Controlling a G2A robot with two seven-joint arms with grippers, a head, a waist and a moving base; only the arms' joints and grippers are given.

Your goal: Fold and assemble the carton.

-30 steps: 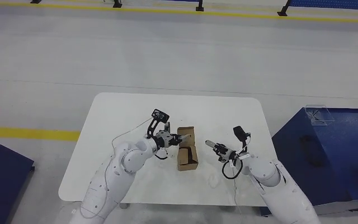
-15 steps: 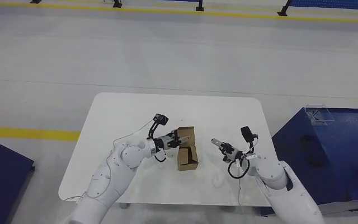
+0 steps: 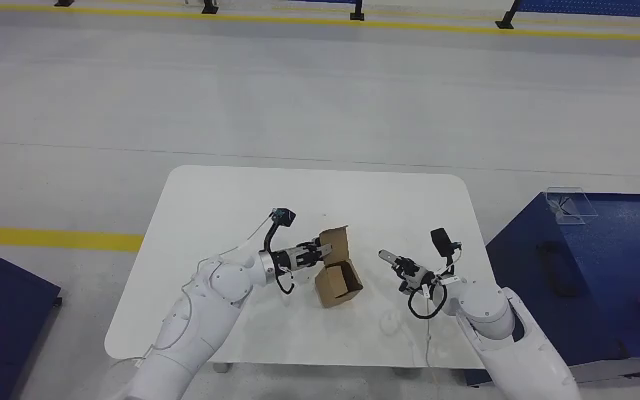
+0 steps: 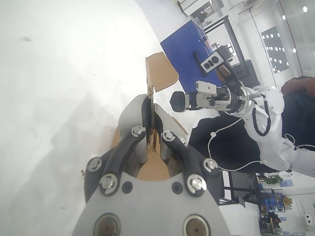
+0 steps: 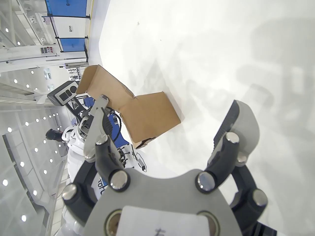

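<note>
One carton (image 3: pixel 340 282) in left hand (image 3: pixel 317 252)

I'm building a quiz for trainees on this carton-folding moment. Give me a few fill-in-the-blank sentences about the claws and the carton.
1. The left claw is ____ on a flap of the carton.
2. The right claw is ____ and holds nothing.
3. The table beneath the carton is ____ in colour.
Missing words: shut; open; white.
</note>
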